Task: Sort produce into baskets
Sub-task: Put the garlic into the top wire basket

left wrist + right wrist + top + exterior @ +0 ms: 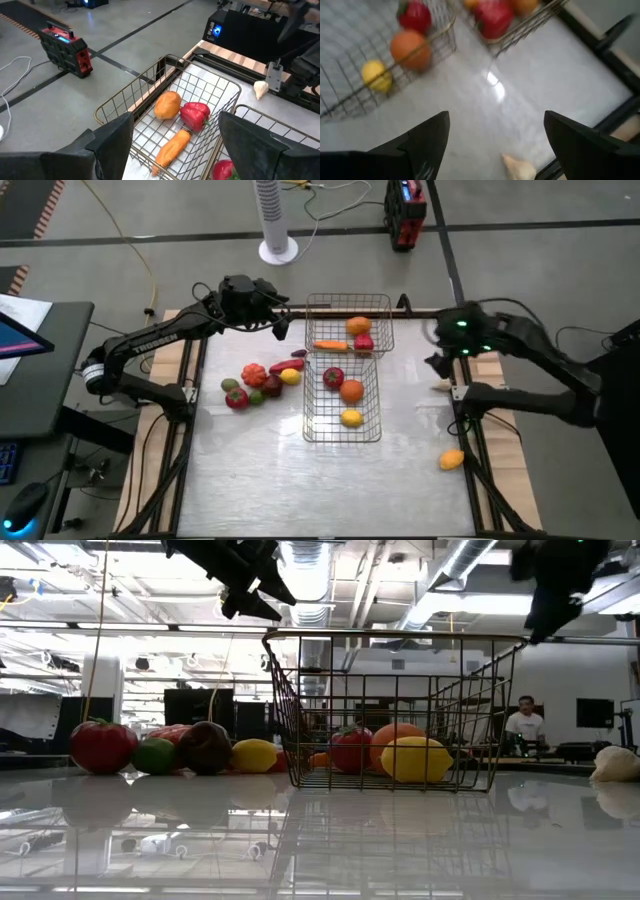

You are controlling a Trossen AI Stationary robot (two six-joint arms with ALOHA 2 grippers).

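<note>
Nearest the low camera: near basket (390, 710) on the glossy surface (320, 840), holding a lemon (416, 760), an orange fruit (392, 736) and a red piece (351, 748).

High and both wrist views: second basket (348, 322) touching the first at its far end, holding a carrot (331, 346), a round orange piece (359, 326) and a red pepper (364, 343). Low view hides this basket behind the first.

Loose pile (262, 380) left of the baskets: red, green, dark purple and yellow pieces. Low view shows them lined up beside the near basket.

One orange piece (452, 459) apart, near the right edge; not seen in the low view.

Pale garlic-like bulb (519, 168) by the right frame; also in the left wrist view.

Left claw (172, 145) above the far basket's left side, fingers partly open, holding nothing.

Right claw (495, 145) over bare surface right of the baskets, wide open and empty.

Person (523, 724) seated far behind, low view only.
</note>
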